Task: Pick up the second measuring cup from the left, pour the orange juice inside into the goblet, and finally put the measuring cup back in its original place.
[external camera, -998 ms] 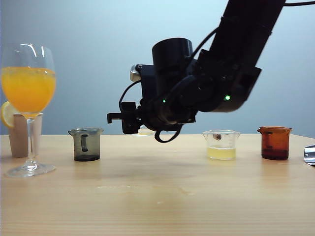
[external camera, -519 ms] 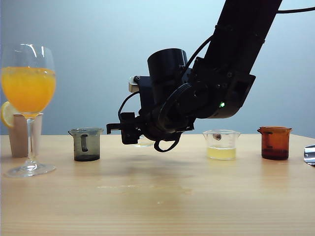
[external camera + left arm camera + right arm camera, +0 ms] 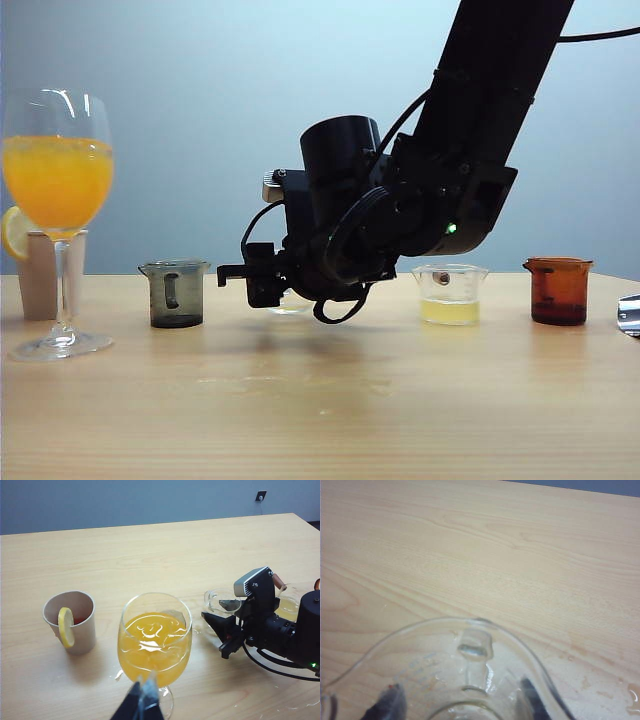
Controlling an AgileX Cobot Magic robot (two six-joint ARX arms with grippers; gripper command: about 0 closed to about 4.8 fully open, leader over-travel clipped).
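My right gripper (image 3: 262, 285) is shut on the second measuring cup (image 3: 290, 303), a small clear beaker that looks empty and is held low, close to the tabletop. In the right wrist view its flared rim (image 3: 470, 647) fills the foreground, with the right gripper (image 3: 460, 705) closed round it and the dark fingers (image 3: 385, 705) showing through the glass. The goblet (image 3: 57, 200) stands at the far left, its bowl full of orange juice (image 3: 57, 185). In the left wrist view my left gripper (image 3: 143, 702) hangs shut just in front of the goblet (image 3: 155, 645); the right gripper (image 3: 225, 630) and cup (image 3: 220, 602) lie beyond.
A smoky grey cup (image 3: 176, 293) stands right of the goblet. A clear cup with pale yellow liquid (image 3: 449, 294) and an amber cup (image 3: 558, 291) stand to the right. A paper cup with a lemon slice (image 3: 70, 621) sits beside the goblet. Drops of liquid wet the wood (image 3: 632, 692).
The right arm has sunk toward the table with the measuring cup held in its gripper. The goblet, the other cups and the left gripper have stayed put.
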